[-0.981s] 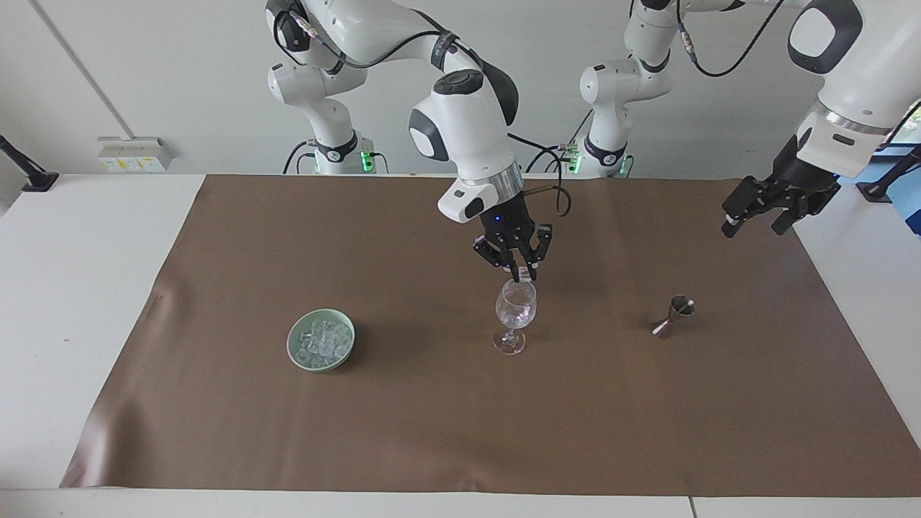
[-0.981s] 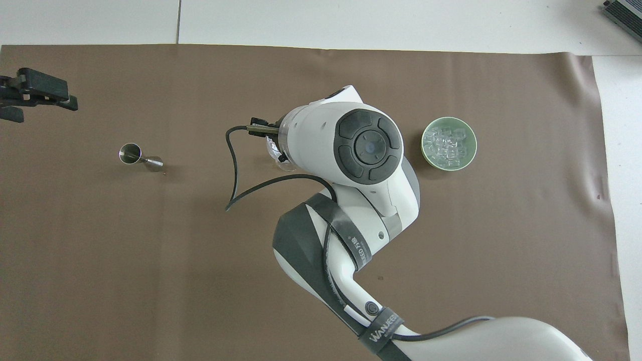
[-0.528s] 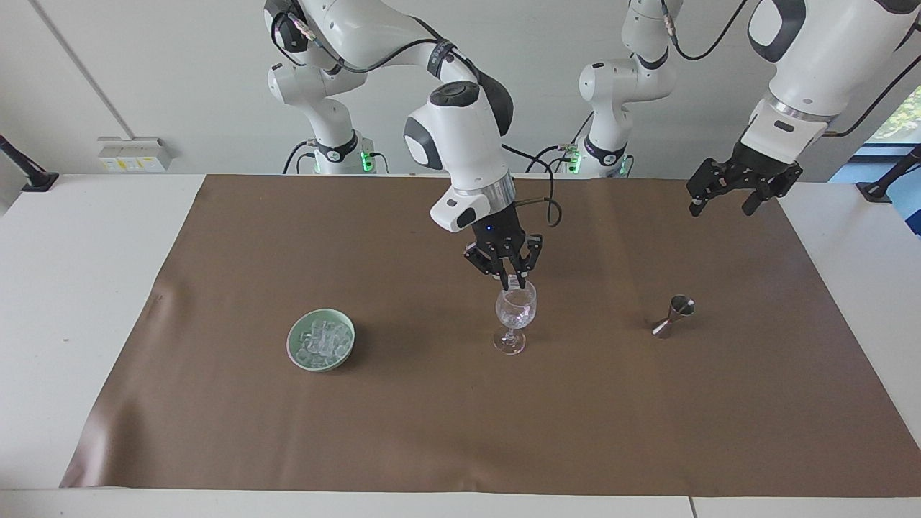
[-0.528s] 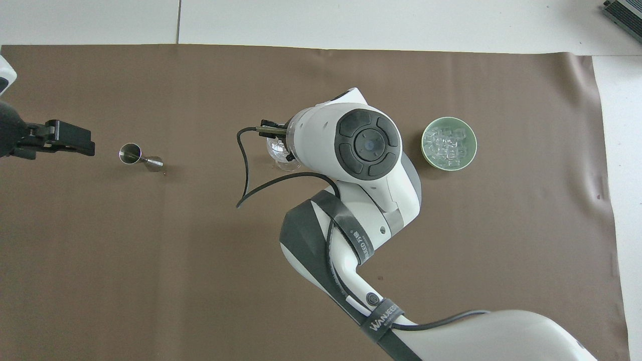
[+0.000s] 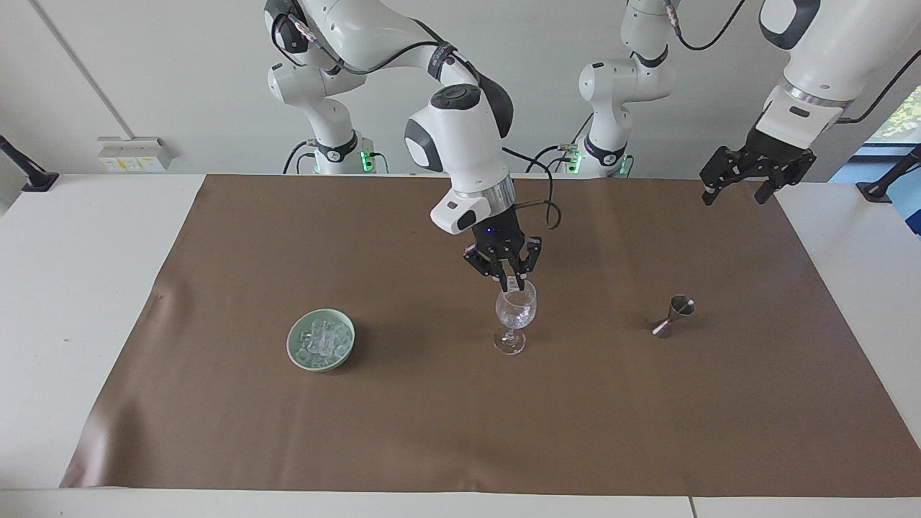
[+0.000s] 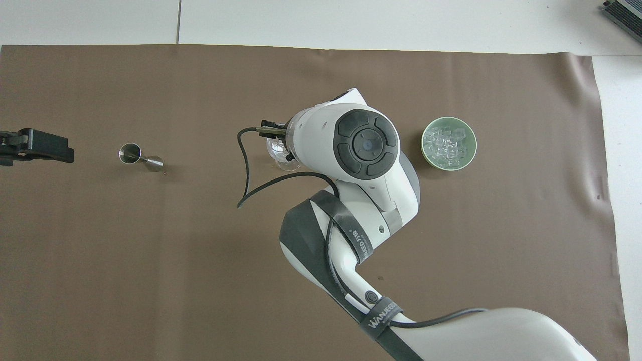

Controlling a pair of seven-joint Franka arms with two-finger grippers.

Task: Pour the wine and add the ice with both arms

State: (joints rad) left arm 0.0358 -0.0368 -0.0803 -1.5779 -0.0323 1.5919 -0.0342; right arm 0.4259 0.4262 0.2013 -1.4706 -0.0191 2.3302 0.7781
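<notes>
Brown cloth [image 5: 403,424] covers the middle of the white table [image 5: 79,302]; on it stand three things in a row; a green bowl [image 5: 321,339] sits toward the right arm's end, and the ice [image 5: 321,338] lies piled in it (small clear cubes); a clear wine glass [image 5: 515,315] stands upright in the middle of the cloth, with some glassy bits showing in its cup; a little metal measuring cup [image 5: 673,315] stands toward the left arm's end, well apart from the glass; the right arm [image 5: 460,144] reaches out over the middle, and the right gripper [image 5: 511,285] hangs right over the mouth of the glass with its fingertips pressed together, a small clear piece pinched at the tips, most likely a cube of ice; the left gripper [image 5: 741,193] is up in the air over the edge of the cloth at its own end of the table, with its fingers spread wide and nothing in them; the left arm [image 5: 813,65] waits there.
</notes>
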